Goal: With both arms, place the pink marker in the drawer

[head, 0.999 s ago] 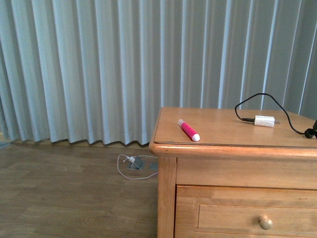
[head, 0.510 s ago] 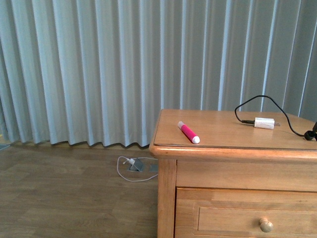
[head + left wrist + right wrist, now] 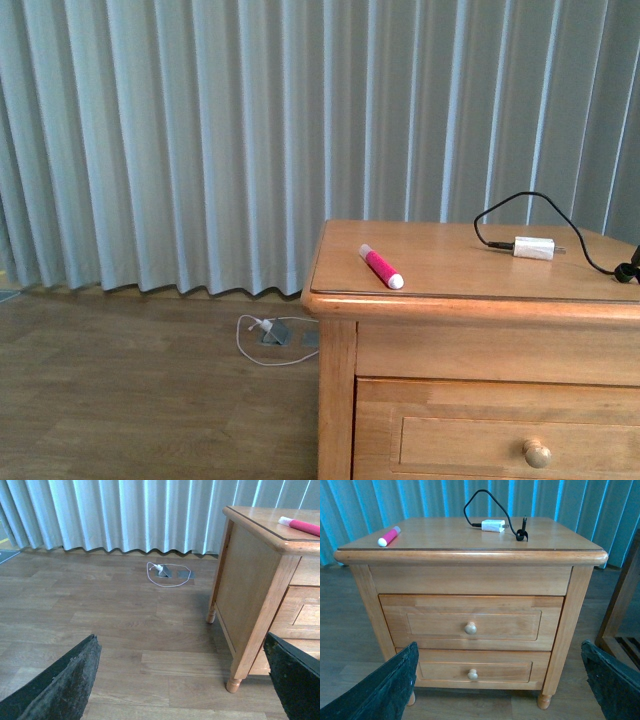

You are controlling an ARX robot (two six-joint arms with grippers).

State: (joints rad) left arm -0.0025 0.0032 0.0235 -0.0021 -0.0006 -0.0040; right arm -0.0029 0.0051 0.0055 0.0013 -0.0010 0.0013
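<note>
Pink with white ends, one pink marker (image 3: 381,266) lies flat on the tabletop (image 3: 450,270) of a wooden nightstand (image 3: 470,577). It is near the front left corner, set at an angle, with one white end just beside the near edge. Well apart from it, on the far right part of the same tabletop, lies one white charger plug (image 3: 533,245) with one black cable (image 3: 500,205) that loops up behind it.

Under the tabletop the nightstand has two drawers, the upper drawer (image 3: 435,625) and the lower drawer (image 3: 440,671). Both are pushed in, and each has one round pale knob.

On the wooden floor (image 3: 120,400) to the left of the nightstand lies one white cable loop (image 3: 262,345), near the foot of the grey curtain (image 3: 200,140).

Both the left jaws and the right jaws stand wide apart. Each pair shows two black fingers (image 3: 60,685) and has hold of nothing. Neither pair touches the nightstand.
</note>
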